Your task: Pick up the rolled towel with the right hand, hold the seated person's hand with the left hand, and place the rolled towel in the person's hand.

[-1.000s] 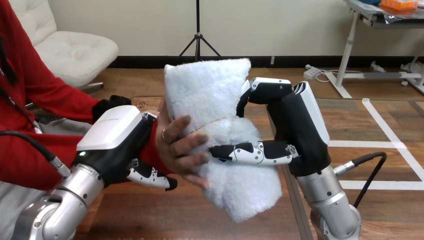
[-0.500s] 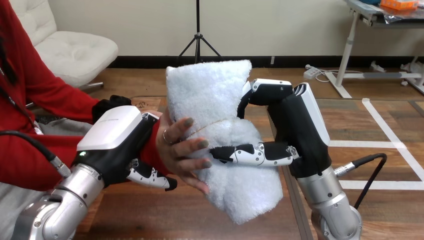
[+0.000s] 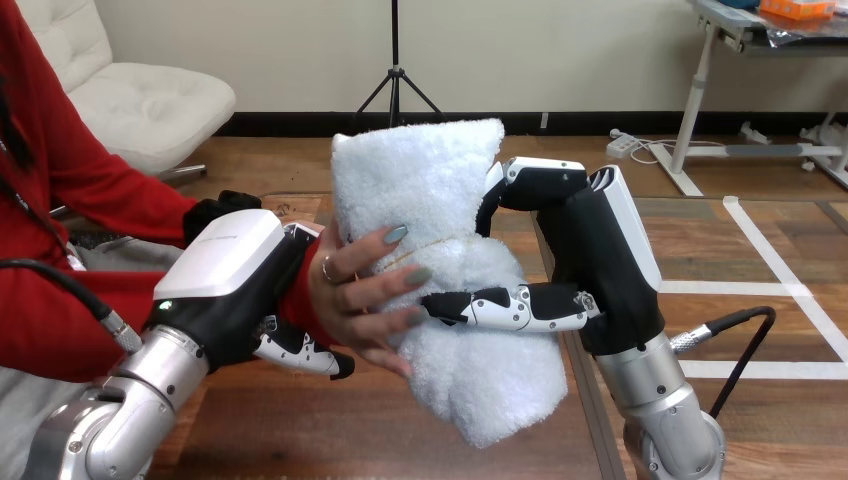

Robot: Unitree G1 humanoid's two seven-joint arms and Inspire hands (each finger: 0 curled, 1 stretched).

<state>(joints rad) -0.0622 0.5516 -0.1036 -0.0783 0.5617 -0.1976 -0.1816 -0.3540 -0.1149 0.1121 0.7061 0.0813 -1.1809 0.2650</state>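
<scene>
A white fluffy rolled towel (image 3: 440, 200) stands upright above the table at the middle of the head view. My right hand (image 3: 590, 260) is shut on it from the right, thumb across its front and fingers round its back. The person's hand (image 3: 360, 290) lies against the towel's left side with its fingers closing over the towel's middle. My left hand (image 3: 235, 285) is shut on the person's wrist, fingers curled under the red sleeve.
The wooden table (image 3: 330, 430) spreads below both hands. Its right edge runs just left of my right forearm (image 3: 660, 400). The person's arm in the red sleeve (image 3: 80, 290) comes in from the left.
The person's fingers have curled further round the towel's middle. My two hands and the towel have stayed almost in place.
</scene>
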